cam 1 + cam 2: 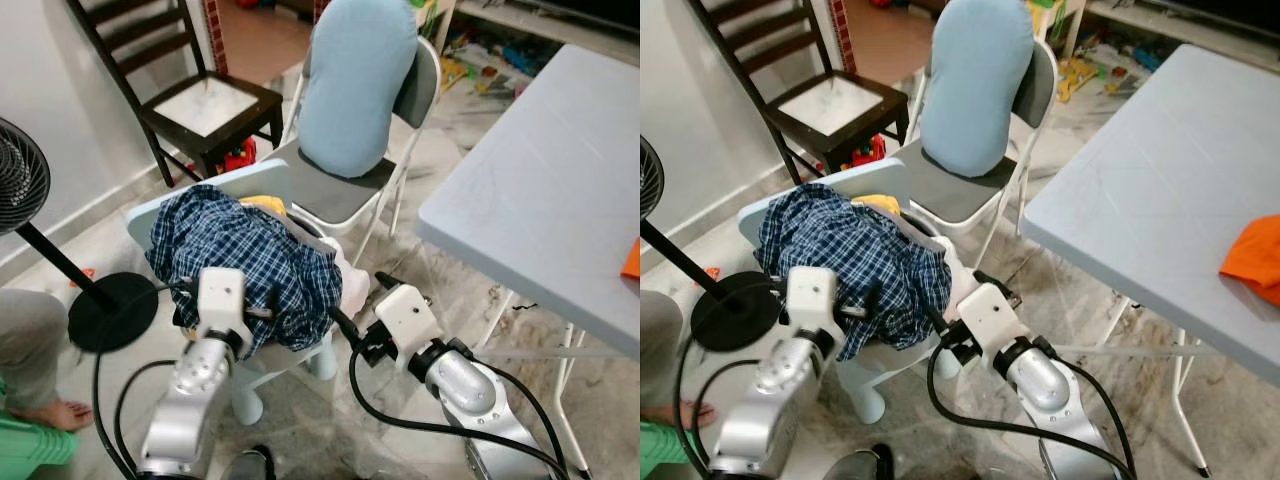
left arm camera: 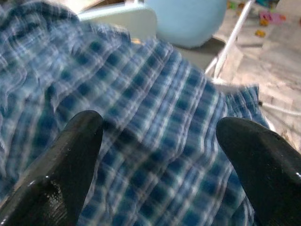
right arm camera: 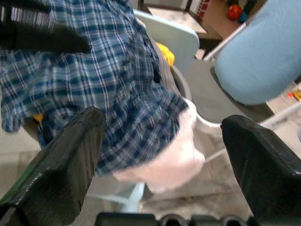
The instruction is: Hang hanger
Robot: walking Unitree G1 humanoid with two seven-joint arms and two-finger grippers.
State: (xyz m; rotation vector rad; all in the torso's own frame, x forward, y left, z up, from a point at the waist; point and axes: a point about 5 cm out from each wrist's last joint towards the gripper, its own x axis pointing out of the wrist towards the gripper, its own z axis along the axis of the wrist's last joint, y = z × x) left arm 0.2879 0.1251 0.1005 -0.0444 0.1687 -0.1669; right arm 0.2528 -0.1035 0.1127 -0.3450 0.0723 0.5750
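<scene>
While both end effectors, left (image 2: 157,141) and right (image 3: 162,146), gape released, the plaid shirt (image 1: 240,265) overhangs the small chair's (image 1: 270,180) edge.

Right gripper (image 3: 162,141) with its two black fingers (image 3: 61,169) spread wide apart, nothing between them, aimed at a blue plaid shirt (image 3: 94,84) heaped on a small pale blue chair (image 3: 176,40). Pale pink cloth (image 3: 174,155) hangs under the shirt's lower edge, a yellow item (image 3: 167,54) peeks out beside the chair back, and the other gripper's black finger (image 3: 42,33) lies over the shirt. Behind sit a light blue cushion (image 3: 258,61) on a grey folding chair seat (image 3: 207,94), a dark wooden chair (image 3: 188,16), tiled floor (image 3: 197,197).
</scene>
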